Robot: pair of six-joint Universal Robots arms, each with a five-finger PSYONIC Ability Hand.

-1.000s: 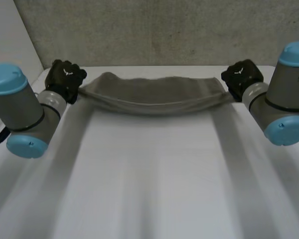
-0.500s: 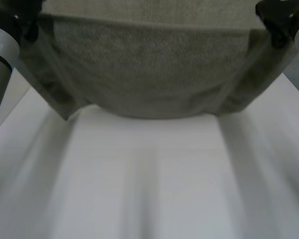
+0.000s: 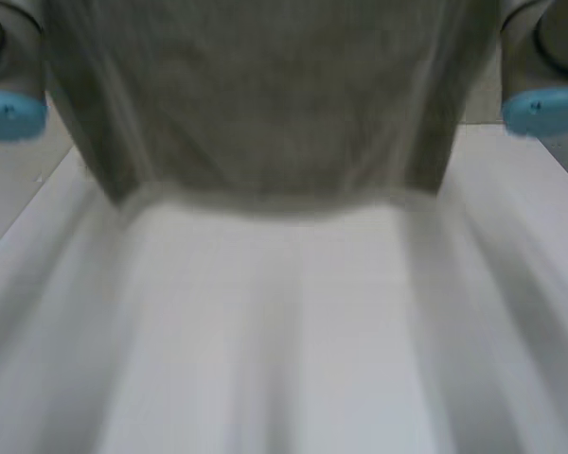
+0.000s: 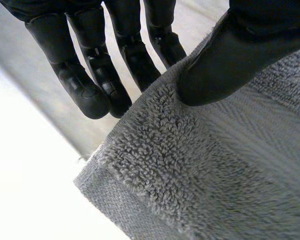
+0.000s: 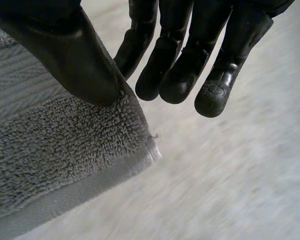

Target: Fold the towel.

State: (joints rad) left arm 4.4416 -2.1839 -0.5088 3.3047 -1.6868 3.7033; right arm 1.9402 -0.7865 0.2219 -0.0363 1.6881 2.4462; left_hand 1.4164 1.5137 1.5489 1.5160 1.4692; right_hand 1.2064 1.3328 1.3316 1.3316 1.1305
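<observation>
Over table [image 3: 284, 331], L+R robot hands [image 4: 230, 60] [image 5: 75, 60] pinch towel [image 3: 265, 95] corners.

The worktop [image 3: 284, 359] is a white, smooth, flat surface. It extends from below the lower edge of the towel [image 3: 265, 104] toward the near side and is wider than the towel on both sides. To the left of the towel, the side edge of the worktop runs diagonally, with a paler grey area beyond it. The towel hangs in front of the far part of the worktop. Whether its lower edge contacts the surface cannot be determined.
</observation>
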